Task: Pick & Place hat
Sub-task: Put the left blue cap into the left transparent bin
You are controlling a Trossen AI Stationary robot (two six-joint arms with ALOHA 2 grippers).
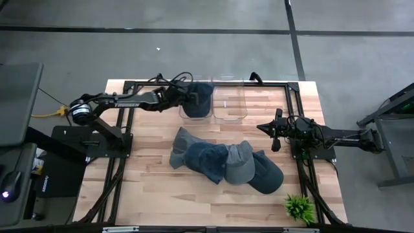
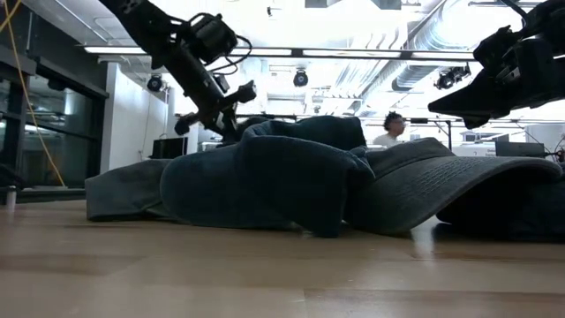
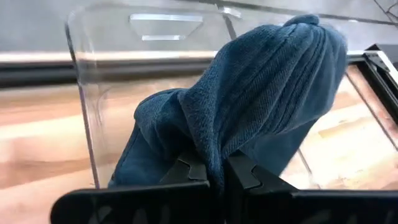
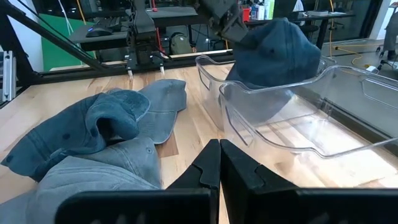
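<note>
A dark blue hat (image 1: 202, 96) hangs at the far side of the table, over the left of two clear plastic bins (image 1: 194, 111). My left gripper (image 1: 184, 97) is shut on it. In the right wrist view the hat (image 4: 273, 53) sits partly inside the bin's walls (image 4: 249, 102). Whether it touches the bin's floor cannot be told. More hats lie heaped on the middle of the table (image 1: 223, 162). My right gripper (image 1: 267, 127) waits shut at the table's right, apart from all of them. My left gripper pinches a bunched fold of the hat's cloth (image 3: 214, 152) between its two fingers (image 3: 186, 171). It comes from the table's left, slanting down. The rest of the hat (image 3: 273, 87) bulges out beyond the fingers and droops into the bin.
A second clear bin (image 1: 231, 109) stands right of the first. The heap holds blue hats (image 1: 197, 158), a grey one (image 1: 239, 165) and a dark one (image 1: 268, 175). A small green plant (image 1: 299, 207) stands at the near right corner. Black frame rails (image 1: 297, 97) border the table.
</note>
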